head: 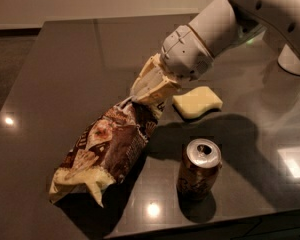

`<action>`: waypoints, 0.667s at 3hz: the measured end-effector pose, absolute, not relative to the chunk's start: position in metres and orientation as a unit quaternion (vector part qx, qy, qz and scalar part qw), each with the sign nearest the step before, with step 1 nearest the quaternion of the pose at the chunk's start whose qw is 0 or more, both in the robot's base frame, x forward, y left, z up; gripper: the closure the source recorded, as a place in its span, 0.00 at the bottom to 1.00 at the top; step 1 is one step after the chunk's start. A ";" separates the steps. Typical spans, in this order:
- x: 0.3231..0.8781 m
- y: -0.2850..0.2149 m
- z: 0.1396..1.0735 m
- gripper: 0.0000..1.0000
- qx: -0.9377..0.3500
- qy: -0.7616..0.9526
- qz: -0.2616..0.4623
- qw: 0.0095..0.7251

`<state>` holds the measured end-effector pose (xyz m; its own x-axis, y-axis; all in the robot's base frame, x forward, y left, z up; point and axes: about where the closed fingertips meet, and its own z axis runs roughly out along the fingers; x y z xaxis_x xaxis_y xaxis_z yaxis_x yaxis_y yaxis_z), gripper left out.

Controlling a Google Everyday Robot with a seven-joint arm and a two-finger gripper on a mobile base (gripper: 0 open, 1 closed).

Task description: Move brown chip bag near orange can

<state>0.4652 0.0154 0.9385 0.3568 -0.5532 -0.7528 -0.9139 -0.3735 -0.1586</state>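
Pincer [146, 96] sits over the middle of the tabletop [75, 59], clamped on the top end of the brown chip bag [107, 151]. I see the bag's crumpled top pinched between the cream fingers [155, 86].

Bag long axis runs diagonally: the held end is up toward the tabletop's centre and the cream sealed end points down toward the near-left corner. It's tilted, high at the pincer and low at the far end. I can't tell whether the low end touches the tabletop or hangs just above it; there's a dark shadow under it. Printed face is up and toward me.

Orange can [199, 169] stands upright near the near edge, right of the bag, with its pull-tab opening showing on top. There's a gap between bag and can, so they're near but apart.

Pale yellow sponge [197, 102] lies flat just right of the pincer, farther from the near edge than the can. It isn't in the gap between bag and can.

Arm [215, 31] comes in from the far-right corner, above the sponge.
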 end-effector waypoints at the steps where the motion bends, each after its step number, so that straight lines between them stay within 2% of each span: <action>1: 0.459 0.008 0.940 1.00 -0.771 0.468 0.317 0.294; 2: 0.457 0.000 0.943 0.87 -0.769 0.467 0.323 0.295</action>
<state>0.4572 -0.0002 0.9430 0.3557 -0.5272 -0.7717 -0.9083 -0.3894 -0.1526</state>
